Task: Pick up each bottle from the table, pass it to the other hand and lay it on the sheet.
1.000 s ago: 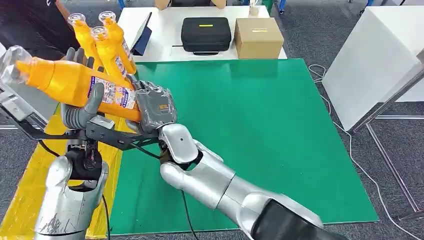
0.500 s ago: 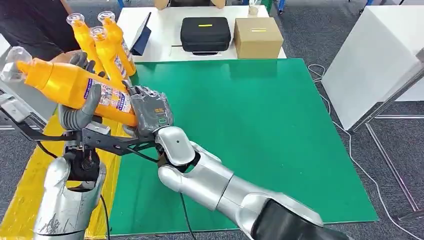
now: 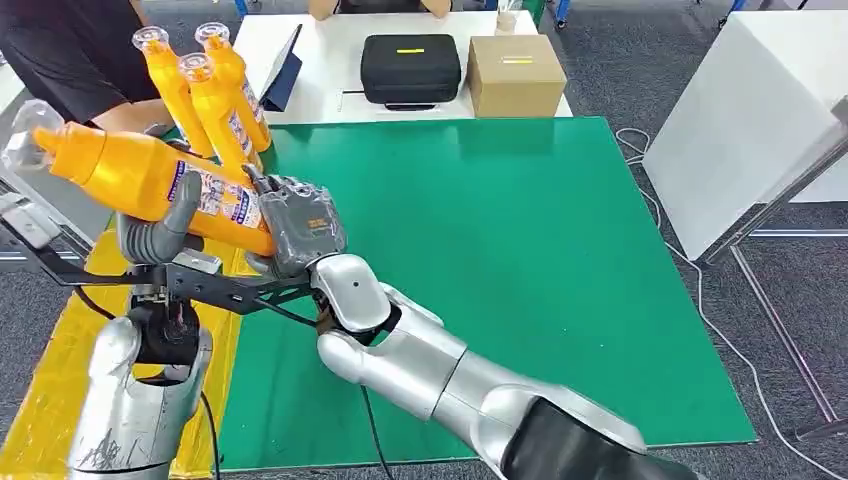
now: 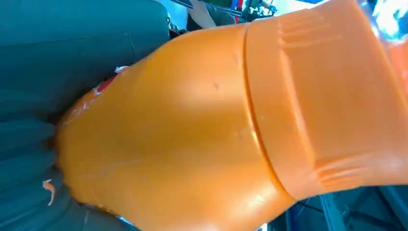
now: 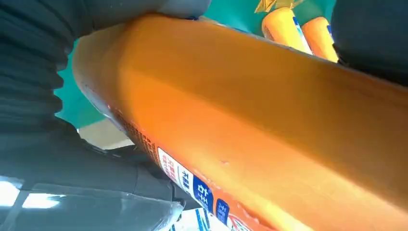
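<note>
An orange bottle (image 3: 130, 175) with a clear cap and a blue-white label hangs tilted above the table's left edge, cap toward the left. My left hand (image 3: 160, 225) grips it around the middle, thumb over the label. My right hand (image 3: 300, 225) holds its base end. Up close, the bottle's body (image 4: 216, 134) lies against my left hand (image 4: 29, 144), and its base and label (image 5: 250, 125) sit in my right hand (image 5: 33, 96). Three more orange bottles (image 3: 215, 100) stand upright behind it. The yellow sheet (image 3: 60, 370) lies on the left part of the green table (image 3: 500, 250).
A person in a dark top (image 3: 70, 60) stands at the far left. Behind the green table, a white table carries a black case (image 3: 410, 68), a cardboard box (image 3: 517, 75) and a tablet (image 3: 285, 70). A white cabinet (image 3: 740, 130) stands to the right.
Both hands and the bottle have barely moved. The person at the far left has shifted.
</note>
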